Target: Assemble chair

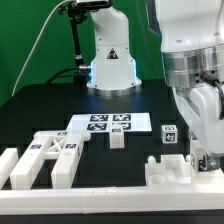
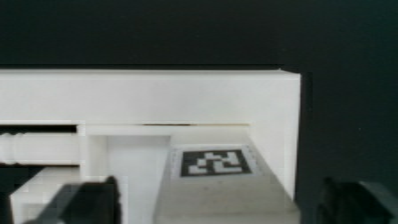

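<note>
Chair part (image 1: 168, 168), lower right of the exterior view, is being flanked by gripper (image 2: 217, 202), jaws spread; off-centre closing is probably risking a tilted, slipping grasp.

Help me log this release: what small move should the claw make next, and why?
Probably finish opening, then lift up away from the part. In the wrist view the claw is open, with its fingers apart on either side of a white tagged chair part that lies between them. Neither finger seems to touch it now, so nothing looks gripped.
</note>
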Controlling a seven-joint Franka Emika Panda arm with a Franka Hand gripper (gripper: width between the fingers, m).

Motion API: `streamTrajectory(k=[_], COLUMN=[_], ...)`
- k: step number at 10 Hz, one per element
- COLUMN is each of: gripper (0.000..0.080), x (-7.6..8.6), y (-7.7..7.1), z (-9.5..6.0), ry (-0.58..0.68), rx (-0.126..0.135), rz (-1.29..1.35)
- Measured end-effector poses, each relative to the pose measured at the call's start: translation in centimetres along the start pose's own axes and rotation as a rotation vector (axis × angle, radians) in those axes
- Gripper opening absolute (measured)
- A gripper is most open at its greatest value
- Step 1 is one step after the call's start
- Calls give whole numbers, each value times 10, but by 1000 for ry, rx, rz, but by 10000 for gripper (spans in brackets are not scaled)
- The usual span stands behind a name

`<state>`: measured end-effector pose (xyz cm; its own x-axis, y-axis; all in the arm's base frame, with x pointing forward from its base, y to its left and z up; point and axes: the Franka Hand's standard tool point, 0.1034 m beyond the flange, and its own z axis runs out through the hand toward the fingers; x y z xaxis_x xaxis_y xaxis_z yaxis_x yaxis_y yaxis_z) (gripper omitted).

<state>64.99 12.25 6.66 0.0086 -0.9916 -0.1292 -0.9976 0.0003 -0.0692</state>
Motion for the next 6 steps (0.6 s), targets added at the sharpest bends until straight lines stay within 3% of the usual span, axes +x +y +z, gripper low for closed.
streamTrajectory(k=[1,4,6], gripper=[630,649,649], x=[0,1,20], y=[0,-1,-10], z=[0,-2,-36], ry=[0,0,-17], rx=[0,3,31], rz=[0,-23,-125])
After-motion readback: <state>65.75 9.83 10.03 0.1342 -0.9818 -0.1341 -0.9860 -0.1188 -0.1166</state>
